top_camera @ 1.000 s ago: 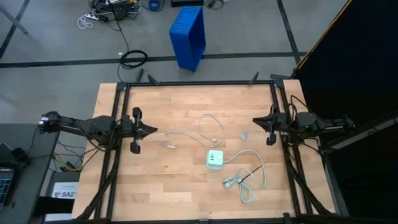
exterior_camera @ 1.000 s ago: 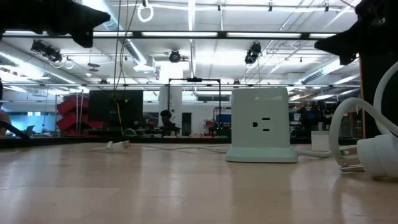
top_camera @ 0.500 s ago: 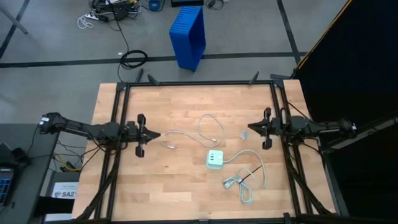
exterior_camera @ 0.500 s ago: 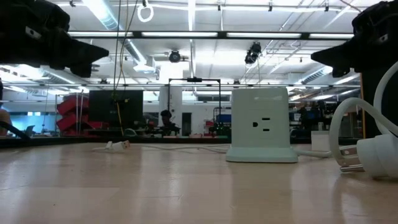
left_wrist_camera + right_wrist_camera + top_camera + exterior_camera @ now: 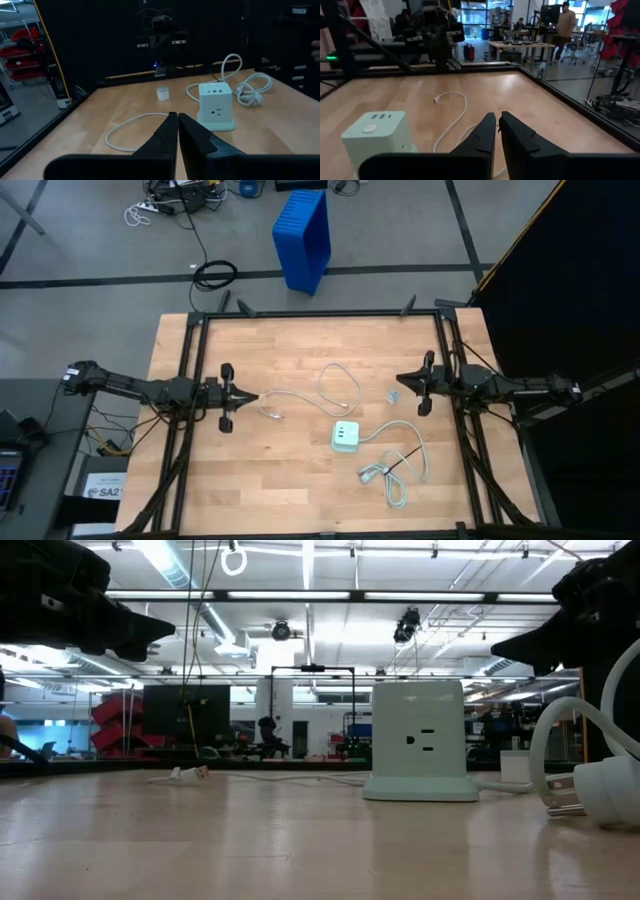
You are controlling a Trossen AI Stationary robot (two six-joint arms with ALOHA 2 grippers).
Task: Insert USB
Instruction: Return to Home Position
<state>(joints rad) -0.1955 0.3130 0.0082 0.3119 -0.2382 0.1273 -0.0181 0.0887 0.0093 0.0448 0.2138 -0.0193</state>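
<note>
The wooden table (image 5: 280,350) carries the USB (image 5: 272,412) near its middle, with its plug toward the left edge and the cable looping back toward the centre. The left gripper (image 5: 251,397) hovers just beside that plug, pointing roughly along the cable, so it seems the nearer arm. The right gripper (image 5: 401,381) hangs near the right edge. Both have fingers pressed together and hold nothing.
</note>
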